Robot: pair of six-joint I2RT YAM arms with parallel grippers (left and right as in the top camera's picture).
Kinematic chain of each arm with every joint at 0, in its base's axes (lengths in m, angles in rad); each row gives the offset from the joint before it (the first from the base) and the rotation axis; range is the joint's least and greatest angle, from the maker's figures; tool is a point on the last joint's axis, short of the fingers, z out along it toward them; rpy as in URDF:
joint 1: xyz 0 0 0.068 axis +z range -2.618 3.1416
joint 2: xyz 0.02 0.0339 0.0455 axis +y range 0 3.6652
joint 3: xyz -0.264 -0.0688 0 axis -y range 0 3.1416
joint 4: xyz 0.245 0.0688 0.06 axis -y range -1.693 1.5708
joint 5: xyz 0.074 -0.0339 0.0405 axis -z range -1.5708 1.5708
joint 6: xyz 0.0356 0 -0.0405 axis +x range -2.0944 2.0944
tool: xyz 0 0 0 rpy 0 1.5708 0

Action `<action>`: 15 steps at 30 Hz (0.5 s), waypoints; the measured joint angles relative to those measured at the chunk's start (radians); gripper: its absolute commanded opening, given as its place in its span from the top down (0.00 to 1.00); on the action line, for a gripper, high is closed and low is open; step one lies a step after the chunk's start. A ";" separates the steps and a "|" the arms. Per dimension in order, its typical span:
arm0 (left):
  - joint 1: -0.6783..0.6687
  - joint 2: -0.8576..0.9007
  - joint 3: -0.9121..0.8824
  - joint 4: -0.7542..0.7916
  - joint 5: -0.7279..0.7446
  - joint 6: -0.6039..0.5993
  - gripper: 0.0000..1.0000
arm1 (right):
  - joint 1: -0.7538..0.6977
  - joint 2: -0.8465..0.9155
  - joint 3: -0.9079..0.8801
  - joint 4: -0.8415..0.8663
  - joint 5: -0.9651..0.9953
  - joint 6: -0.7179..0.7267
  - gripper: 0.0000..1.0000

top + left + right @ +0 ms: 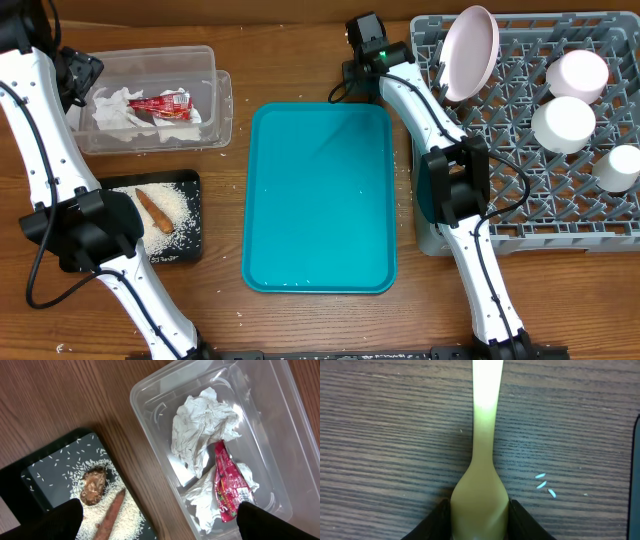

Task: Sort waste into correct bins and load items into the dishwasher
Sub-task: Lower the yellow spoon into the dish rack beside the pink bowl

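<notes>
Right jaws pinch the bowl end of the pale yellow spoon [482, 460], one finger tight on each side. The handle runs straight away from them over the table [395, 420]. Can't tell if the spoon is lifted off the wood. That arm sits between the clear tub [222, 100] and the dish rack [560, 200], past the far corner of the teal tray [320, 200]. Three stray rice grains [541, 484] lie near the spoon.

Left jaws are spread wide and hold nothing, above the gap between the tub and the black tray [192, 180].

- **Tub:** napkins [115, 108], red wrapper [165, 103].
- **Black tray:** rice [175, 210], sausage stick [152, 208], brown lump [93, 486].
- **Rack:** plate [470, 50] standing on edge, two bowls [577, 75] upside down, cup [622, 165].
</notes>
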 measured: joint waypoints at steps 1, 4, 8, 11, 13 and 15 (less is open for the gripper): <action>0.000 0.000 0.000 0.000 0.000 0.000 0.00 | 0.000 0.000 0.000 -0.002 0.000 0.000 0.69; 0.000 0.000 0.000 0.000 0.000 0.000 0.00 | 0.000 -0.002 0.000 -0.005 0.000 0.000 0.71; 0.000 0.000 0.000 0.000 0.000 0.000 0.00 | -0.003 -0.032 0.000 -0.027 -0.001 0.017 0.75; 0.000 0.000 0.000 0.000 0.000 0.000 0.00 | -0.013 -0.080 0.000 -0.047 -0.004 0.033 0.75; 0.000 0.000 0.000 0.000 0.000 0.000 0.00 | -0.026 -0.128 0.000 -0.063 -0.004 0.038 0.75; 0.000 0.000 0.000 0.000 0.000 0.000 0.00 | -0.043 -0.188 0.000 -0.087 -0.004 0.042 0.74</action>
